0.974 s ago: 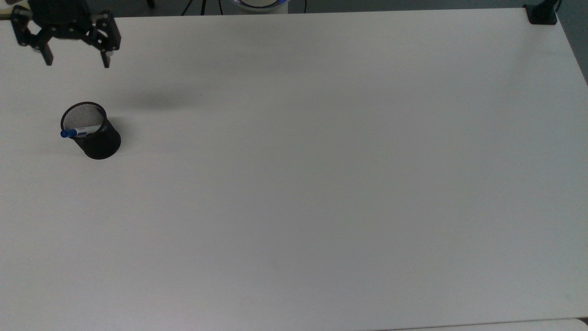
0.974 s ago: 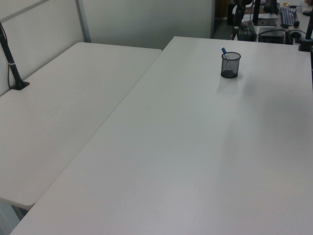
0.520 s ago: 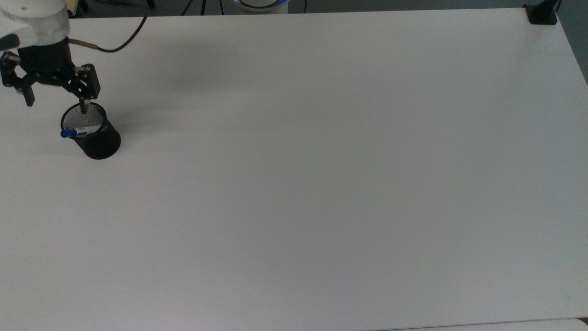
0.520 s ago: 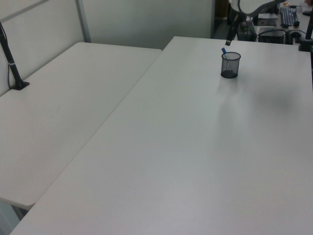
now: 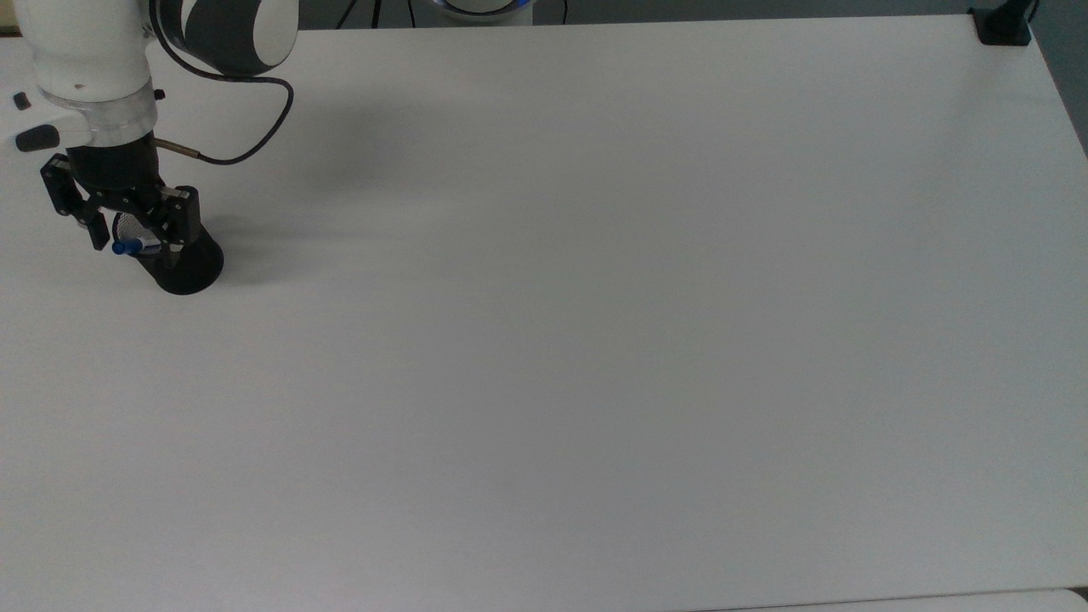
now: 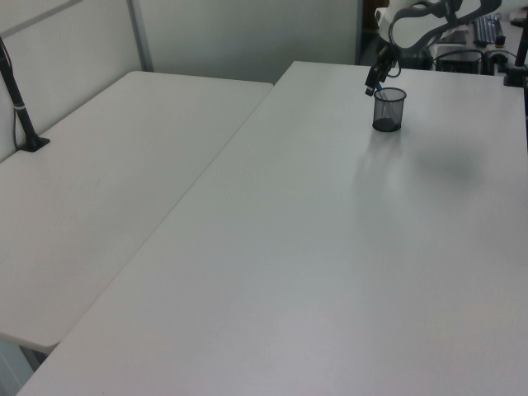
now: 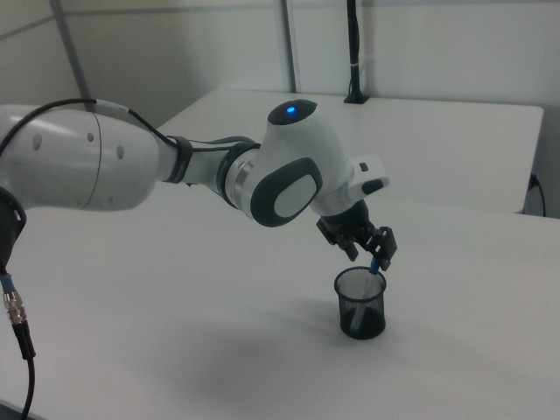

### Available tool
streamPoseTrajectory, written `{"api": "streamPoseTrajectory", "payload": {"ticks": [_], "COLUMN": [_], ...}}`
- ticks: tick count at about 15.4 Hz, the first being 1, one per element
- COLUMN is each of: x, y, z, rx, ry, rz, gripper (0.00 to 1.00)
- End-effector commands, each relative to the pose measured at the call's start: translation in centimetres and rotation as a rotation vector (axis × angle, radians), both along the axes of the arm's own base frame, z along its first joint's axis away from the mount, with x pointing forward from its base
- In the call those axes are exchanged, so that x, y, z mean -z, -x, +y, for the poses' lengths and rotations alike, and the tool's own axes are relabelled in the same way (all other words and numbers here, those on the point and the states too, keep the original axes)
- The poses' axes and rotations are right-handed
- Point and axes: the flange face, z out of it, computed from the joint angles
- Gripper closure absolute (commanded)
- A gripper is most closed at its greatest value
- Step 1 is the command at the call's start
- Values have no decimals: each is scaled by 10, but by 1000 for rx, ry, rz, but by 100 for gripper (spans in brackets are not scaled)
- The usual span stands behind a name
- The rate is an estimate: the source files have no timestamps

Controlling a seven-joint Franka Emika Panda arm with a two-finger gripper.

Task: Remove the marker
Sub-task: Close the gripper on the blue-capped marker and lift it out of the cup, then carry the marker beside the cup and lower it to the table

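Since the earlier frames the pincer [image 5: 127,240] has come down from the top view's upper left corner to the mouth of the black mesh cup [image 5: 185,265], and the white arm [image 5: 85,59] now reaches in over that corner of the counter [image 5: 595,340].

The cup stands upright near the top view's left edge, and in the left view it sits far back on the counter's right part [image 6: 389,110]. It holds 1 thing: the marker [image 5: 129,246]. The marker leans inside the cup with its blue cap up and poking past the rim toward the top view's left; its long axis runs from the cup's bottom up to that rim, slanted rather than vertical. In the right view the blue end [image 7: 376,265] rises just above the rim, tilted toward the right view's right.

The pincer's 2 fingers [image 5: 170,225] hang on either side of the marker's upper end with a gap between them, part open; whether they touch the marker I cannot tell. In the right view the pincer [image 7: 367,248] sits directly over the cup [image 7: 360,304], its tips at the rim.
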Motion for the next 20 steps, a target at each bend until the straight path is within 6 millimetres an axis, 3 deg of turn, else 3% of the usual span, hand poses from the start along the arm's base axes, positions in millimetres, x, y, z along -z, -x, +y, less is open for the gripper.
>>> {"api": "streamPoseTrajectory", "payload": {"ticks": [1, 2, 7, 11, 13, 15, 16, 17, 18, 20], "x": [-7, -8, -29, -97, -148, -183, -187, -178, -166, -121], "y": [-3, -4, -1, 18, 28, 34, 35, 25, 17, 2], "z": [5, 5, -2, 2, 8, 19, 27, 59, 78, 94], "rx": [33, 36, 44, 51, 56, 37, 25, -27, -54, -80], "ry": [-32, -35, -27, -47, -105, -142, -161, -182, -191, -201], "rz": [-43, -46, -76, -118, -142, -110, -74, -19, 14, 92], "gripper": [91, 100, 100, 100, 100, 100, 100, 100, 100, 100]}}
